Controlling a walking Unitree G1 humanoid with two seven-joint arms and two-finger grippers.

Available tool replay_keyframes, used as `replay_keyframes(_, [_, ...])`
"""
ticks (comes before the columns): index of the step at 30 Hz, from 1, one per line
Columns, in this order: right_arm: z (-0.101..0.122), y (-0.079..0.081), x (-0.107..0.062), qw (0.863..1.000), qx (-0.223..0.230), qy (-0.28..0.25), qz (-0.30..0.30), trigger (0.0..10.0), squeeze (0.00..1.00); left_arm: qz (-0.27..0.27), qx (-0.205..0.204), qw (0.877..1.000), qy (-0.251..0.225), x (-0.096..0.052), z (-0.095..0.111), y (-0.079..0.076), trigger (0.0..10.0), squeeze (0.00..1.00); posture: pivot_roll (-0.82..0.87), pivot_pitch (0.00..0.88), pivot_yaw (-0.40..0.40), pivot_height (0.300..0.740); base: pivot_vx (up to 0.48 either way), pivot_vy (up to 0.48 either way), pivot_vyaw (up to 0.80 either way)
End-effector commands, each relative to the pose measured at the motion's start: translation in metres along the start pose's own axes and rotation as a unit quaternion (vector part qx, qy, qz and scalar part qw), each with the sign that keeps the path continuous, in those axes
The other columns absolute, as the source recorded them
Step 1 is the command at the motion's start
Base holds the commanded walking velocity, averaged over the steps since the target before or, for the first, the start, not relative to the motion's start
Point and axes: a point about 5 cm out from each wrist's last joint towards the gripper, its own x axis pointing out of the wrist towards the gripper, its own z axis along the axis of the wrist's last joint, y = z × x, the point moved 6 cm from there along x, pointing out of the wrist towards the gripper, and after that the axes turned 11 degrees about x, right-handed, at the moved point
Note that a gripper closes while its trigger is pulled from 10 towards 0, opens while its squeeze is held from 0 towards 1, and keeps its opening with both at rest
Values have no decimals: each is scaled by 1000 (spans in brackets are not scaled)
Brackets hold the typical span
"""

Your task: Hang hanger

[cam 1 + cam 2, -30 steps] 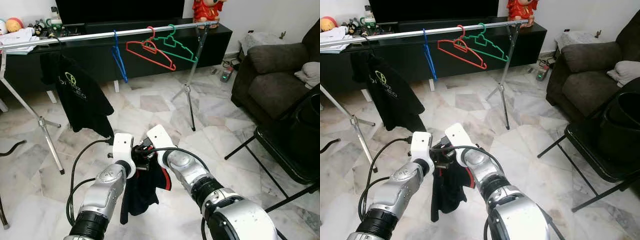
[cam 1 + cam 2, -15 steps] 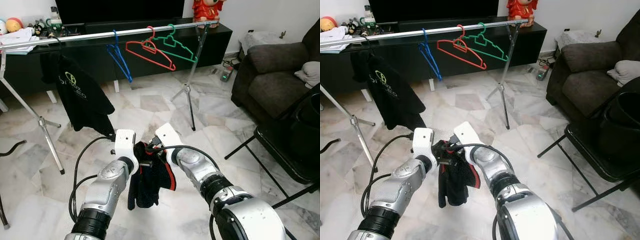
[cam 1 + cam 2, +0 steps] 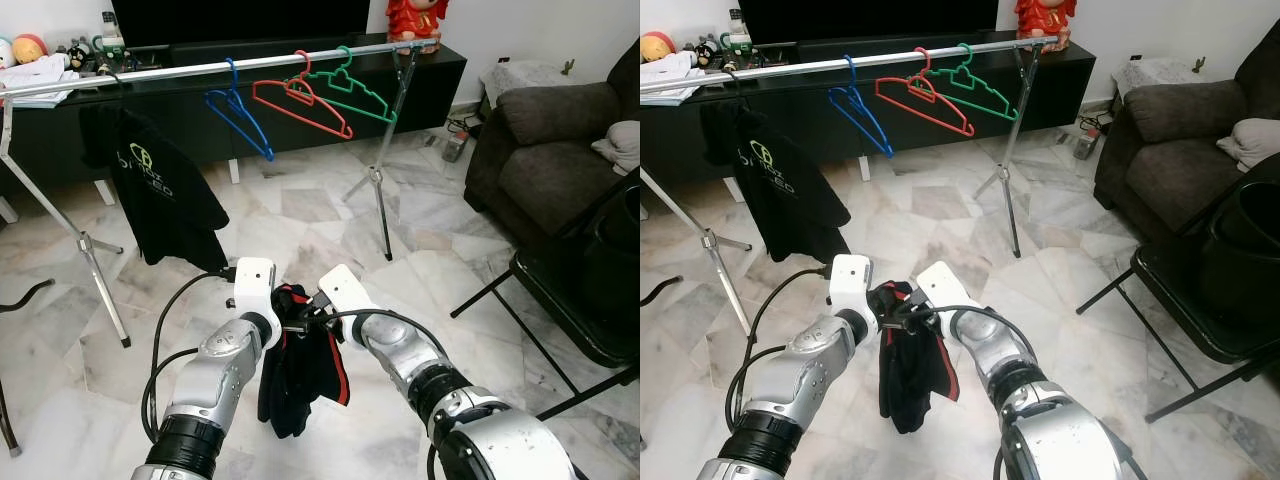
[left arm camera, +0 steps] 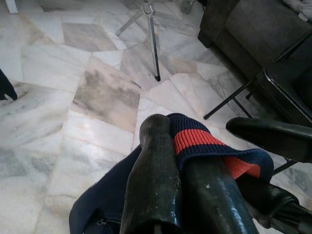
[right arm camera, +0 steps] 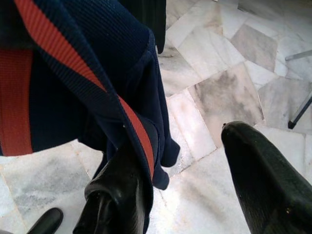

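Left gripper (image 4: 195,165) was pinched shut on the collar of the navy garment (image 3: 300,370), which hung low between both arms, well short of the rail (image 3: 200,70). Right gripper (image 5: 190,180) sat spread wide, cloth draped over one finger only, so no real grip there. Risk: a one-sided hold could let the garment slide off during the lift (whether a hanger sat inside it, can't tell). Blue hanger (image 3: 240,120), red hanger (image 3: 300,105) and green hanger (image 3: 350,90) crowded the rail's right part, black shirt (image 3: 160,190) hung left; the free gap lay between them. Floor ahead was open; rack leg (image 3: 380,190) and chair (image 3: 560,290) stood right.
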Motion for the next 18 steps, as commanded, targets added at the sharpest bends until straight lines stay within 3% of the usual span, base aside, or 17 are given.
replay_keyframes(1, [-5,-4,-1,1000,6,4,-10,10000,0,-8,-6,1000,-27,0,18,-3,0,0,256,143,-27,740,0,0,0])
replay_keyframes(7, [-8,-9,-1,1000,10,3,-30,10000,0,-14,-19,999,-37,-1,26,-5,0,0,257,143,-26,740,0,0,0])
replay_keyframes(18, [3,-17,-3,997,45,-39,-58,10000,0,-52,-38,996,-58,-3,61,-22,0,0,266,144,-23,740,0,0,0])
